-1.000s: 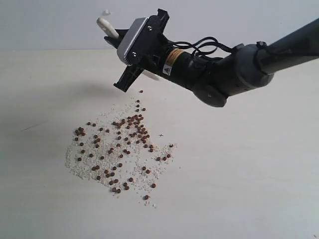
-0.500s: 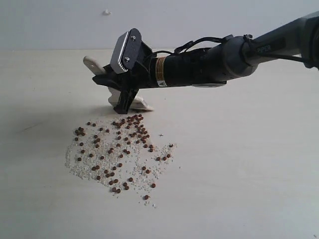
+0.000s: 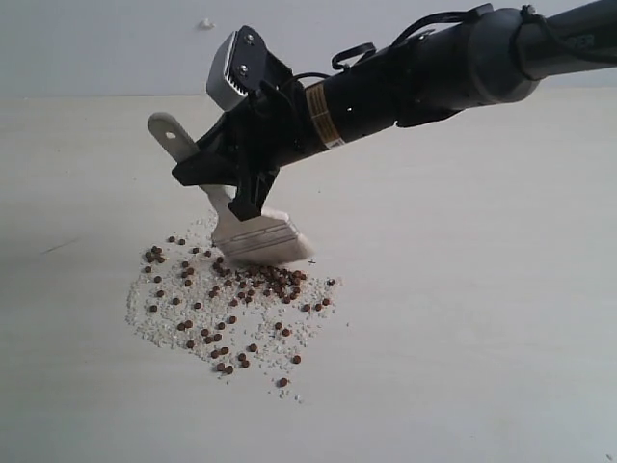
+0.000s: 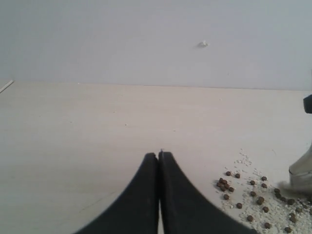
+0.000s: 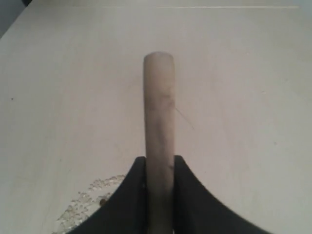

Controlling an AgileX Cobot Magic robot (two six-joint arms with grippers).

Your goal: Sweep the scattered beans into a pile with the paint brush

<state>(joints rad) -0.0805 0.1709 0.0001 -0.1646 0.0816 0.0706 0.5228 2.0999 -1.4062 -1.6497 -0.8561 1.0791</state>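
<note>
Reddish-brown beans (image 3: 275, 281) in dozens, one paint brush (image 3: 253, 236) in right fingers (image 5: 126, 204)

Pale-handled paint brush (image 3: 247, 230) tilted, cream bristles touching scattered reddish-brown beans (image 3: 271, 281)

Pale beige table (image 3: 482, 347) with a faint scratch (image 3: 60, 246) toward its left side, fine off-white grains (image 3: 152, 328) scattered in a loose patch on it, plain grey-white wall (image 3: 96, 48) behind, small white speck (image 3: 205, 23) stuck high on that wall.
</note>
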